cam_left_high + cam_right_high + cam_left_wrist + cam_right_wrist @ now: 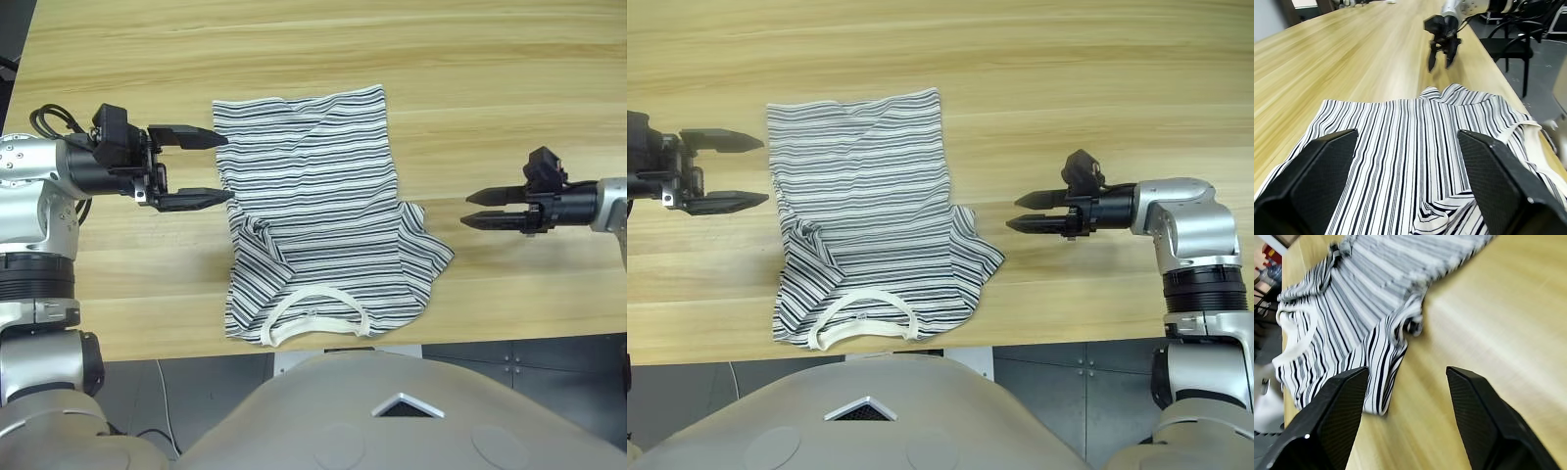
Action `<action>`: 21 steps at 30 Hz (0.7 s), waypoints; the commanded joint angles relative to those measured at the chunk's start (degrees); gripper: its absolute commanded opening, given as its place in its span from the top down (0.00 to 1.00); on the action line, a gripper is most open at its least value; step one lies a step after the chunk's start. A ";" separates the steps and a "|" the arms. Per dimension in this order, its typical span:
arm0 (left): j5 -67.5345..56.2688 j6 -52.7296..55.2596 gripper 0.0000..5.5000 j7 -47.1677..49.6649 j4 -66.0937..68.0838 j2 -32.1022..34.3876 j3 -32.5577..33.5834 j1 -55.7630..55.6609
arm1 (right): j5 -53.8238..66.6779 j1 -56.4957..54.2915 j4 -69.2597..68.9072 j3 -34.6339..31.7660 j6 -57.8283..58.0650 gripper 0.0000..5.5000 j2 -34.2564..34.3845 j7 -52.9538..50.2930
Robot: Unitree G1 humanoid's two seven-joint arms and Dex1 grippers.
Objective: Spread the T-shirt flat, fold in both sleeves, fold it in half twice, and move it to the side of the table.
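While I look through the head camera, I see the striped T-shirt (pixel 313 211) lying on the wooden table (pixel 490 59) directly in front of the robot, with its white collar (pixel 313 315) near the front edge of the table and its hem on the far side. The cloth is not fully flat: there are wrinkles on its left side around the middle, and the right sleeve (pixel 428 245) sticks out to the side. The left gripper (pixel 229 168) is at the left edge of the shirt with its fingers wide apart and nothing between them; I cannot tell if the tips touch the cloth. The right gripper (pixel 465 210) is over bare wood, near the right sleeve but apart from it, its fingers spread and holding nothing.
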 commanded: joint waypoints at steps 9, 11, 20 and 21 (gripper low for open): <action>0.50 5.10 0.31 3.07 -5.54 -2.93 5.07 0.14 | -3.02 5.66 -3.90 6.89 4.65 0.46 2.11 -1.82; 0.59 5.59 0.31 3.30 -6.39 -3.15 5.40 0.44 | -2.82 6.42 -5.26 7.37 5.33 0.46 2.16 -1.67; 2.24 5.99 0.31 4.54 -7.84 -4.80 5.48 0.91 | -3.02 7.58 -5.52 7.92 5.57 0.65 2.14 -2.96; 2.36 5.84 0.31 4.66 -7.90 -4.92 5.51 0.88 | -3.07 7.59 -5.41 7.92 5.56 0.67 2.09 -3.08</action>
